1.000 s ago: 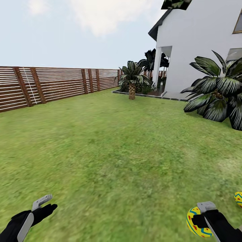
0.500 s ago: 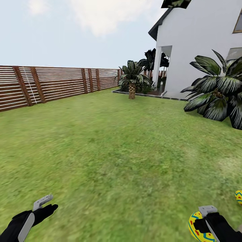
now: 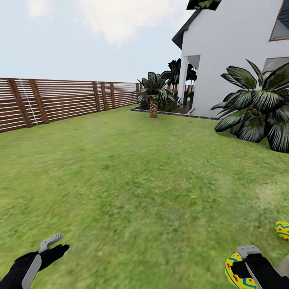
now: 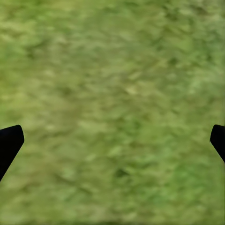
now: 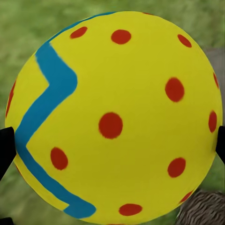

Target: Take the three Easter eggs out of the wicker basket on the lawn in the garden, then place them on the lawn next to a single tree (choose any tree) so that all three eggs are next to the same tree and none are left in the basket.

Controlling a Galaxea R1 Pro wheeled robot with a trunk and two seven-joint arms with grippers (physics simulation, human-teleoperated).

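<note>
Egg clamped in right hand; left hand apart, empty.
Round shell may slip out onto lawn.

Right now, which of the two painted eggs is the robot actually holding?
The egg at the bottom of the head view, clamped in the right pincer. The other egg lies apart on the lawn, farther right.

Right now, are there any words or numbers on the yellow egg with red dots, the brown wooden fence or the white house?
No words, numbers or signs can be read anywhere.
Yellow egg with red dots, held in the right gripper: only red dots and a blue zigzag band, no text.
Brown slatted wooden fence: plain slats, no sign.
White house: bare walls, no number or label.
</note>
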